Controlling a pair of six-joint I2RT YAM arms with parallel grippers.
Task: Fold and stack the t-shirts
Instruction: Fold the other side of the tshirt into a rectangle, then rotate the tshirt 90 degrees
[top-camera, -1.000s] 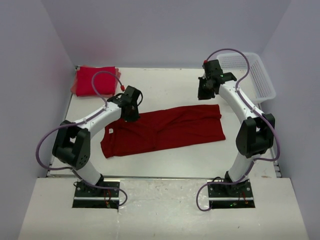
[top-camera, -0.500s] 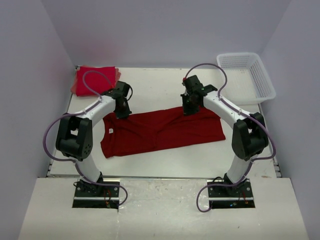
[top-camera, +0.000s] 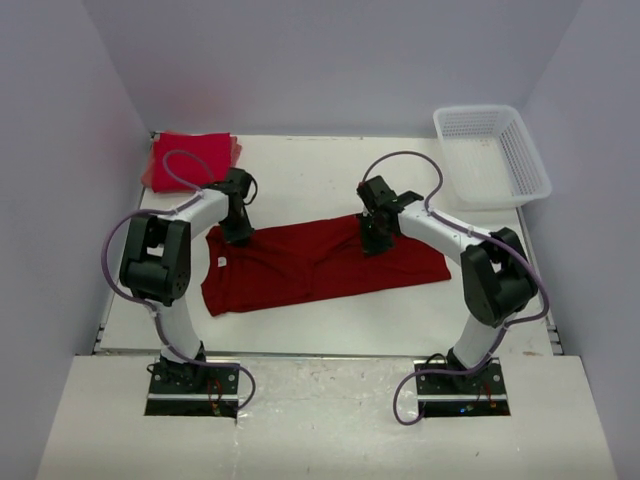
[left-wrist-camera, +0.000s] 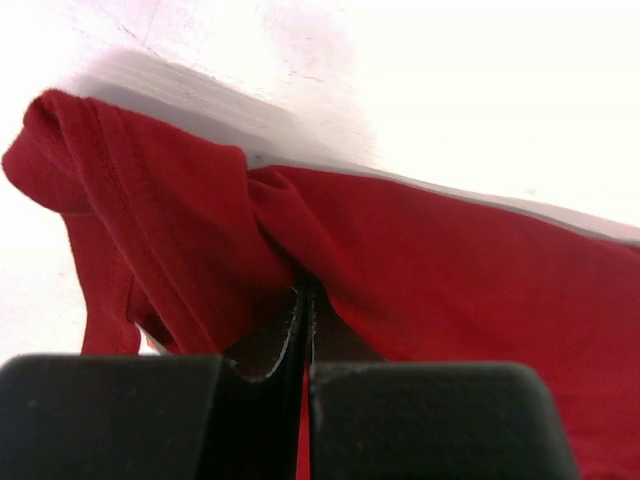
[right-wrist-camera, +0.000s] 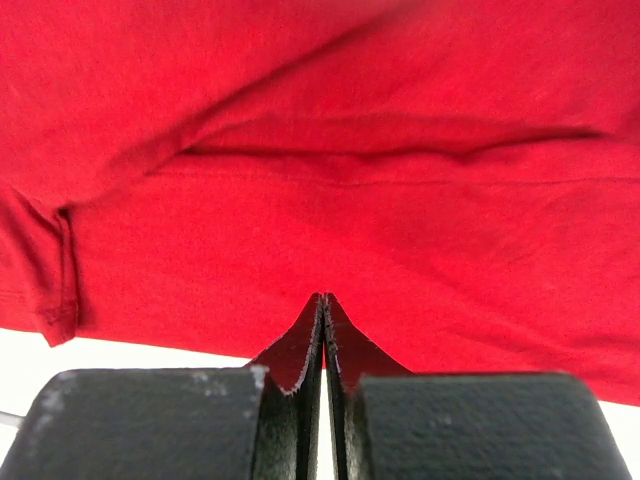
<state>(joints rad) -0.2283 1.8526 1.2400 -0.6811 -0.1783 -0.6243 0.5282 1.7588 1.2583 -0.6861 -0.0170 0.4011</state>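
A dark crimson t-shirt (top-camera: 320, 262) lies stretched left to right across the middle of the table. My left gripper (top-camera: 238, 232) is at its far left corner, shut on the t-shirt. In the left wrist view the cloth (left-wrist-camera: 450, 260) bunches at the closed tips of that gripper (left-wrist-camera: 305, 290), with a sleeve hanging to the left. My right gripper (top-camera: 372, 240) is shut over the middle of the shirt, right of centre. In the right wrist view its closed tips (right-wrist-camera: 323, 298) are above the flat red cloth (right-wrist-camera: 320, 120), with no cloth between the fingers. Bright red folded t-shirts (top-camera: 190, 158) lie at the back left.
A white lattice basket (top-camera: 490, 155) stands at the back right corner. Walls close the table on the left, back and right. Bare white tabletop (top-camera: 320, 175) lies between the folded shirts and the basket.
The right arm swung from near the basket down and left over the middle of the shirt. The left gripper shifted left along the shirt's far left corner, staying shut.
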